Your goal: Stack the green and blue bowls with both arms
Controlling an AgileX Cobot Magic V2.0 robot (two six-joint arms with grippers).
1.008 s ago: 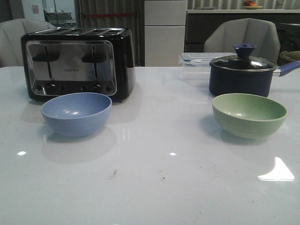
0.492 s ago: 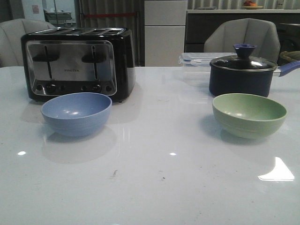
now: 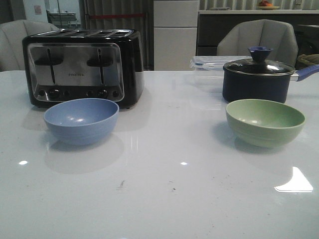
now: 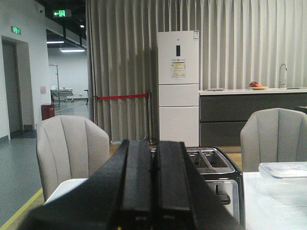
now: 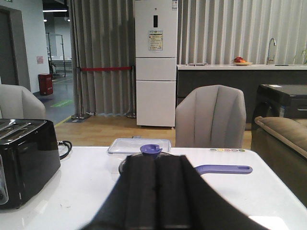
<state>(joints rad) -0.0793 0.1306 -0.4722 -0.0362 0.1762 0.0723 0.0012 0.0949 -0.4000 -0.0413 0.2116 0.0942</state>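
Front view: the periwinkle blue matte bowl (image 3: 81,120) sits at nine o'clock on the glossy white desk (image 3: 164,194), just before the black four-slot toaster (image 3: 83,66). The sage green matte bowl (image 3: 264,121) sits at three o'clock, before the navy lidded pot (image 3: 258,75). They are well apart, with bare desk between.

Left wrist view: the left claw (image 4: 154,191) is pressed narrow, empty.

Right wrist view: the right claw (image 5: 157,199) is likewise narrow, empty.

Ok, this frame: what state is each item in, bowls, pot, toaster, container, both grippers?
blue bowl: upright, empty, unstacked
green bowl: upright, empty, unstacked
navy pot: lid on
toaster: slots empty
clear container: lid on
left gripper: shut, holding nothing
right gripper: shut, holding nothing
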